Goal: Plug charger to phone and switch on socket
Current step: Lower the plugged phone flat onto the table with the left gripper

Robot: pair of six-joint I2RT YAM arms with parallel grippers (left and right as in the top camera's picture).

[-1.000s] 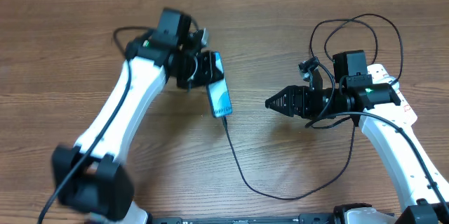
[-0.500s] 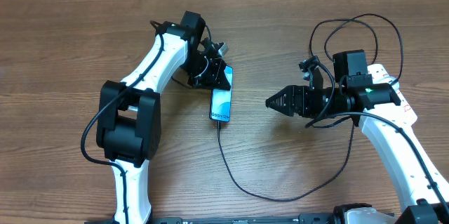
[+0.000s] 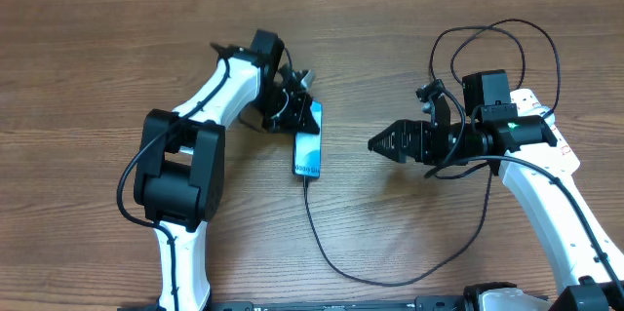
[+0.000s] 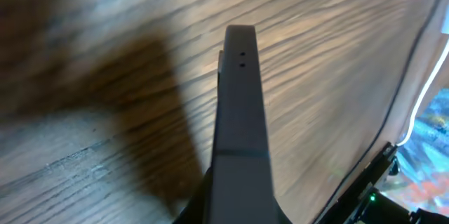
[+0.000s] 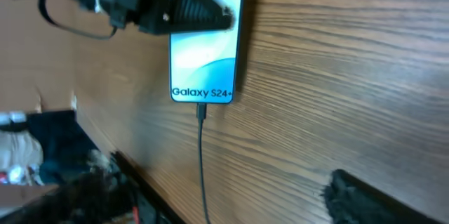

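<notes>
The phone (image 3: 307,150) is held just above the tabletop (image 3: 97,58), a little left of the middle, screen up and lit, with "Galaxy S24+" readable at its near end. The charger (image 5: 200,154) runs straight into the port at that end. From the right wrist view the small plug looks fully seated, with no gap showing, so I'd call the plugging-in step done. The black cable then loops away across the wood toward the right arm's side.

The left gripper (image 4: 240,38) is closed right up with the thin phone between its fingers. In the right wrist view its tip lies over the far end of the phone.

The right gripper (image 3: 373,142) sits well apart from the phone, to its right, pointing toward it. Nothing seems to be in it. It stands almost fully open.

What's left is the switch. The socket is partly hidden behind the right arm, so I can't say whether it is on. By my reckoning that half of the job is yet to do.
</notes>
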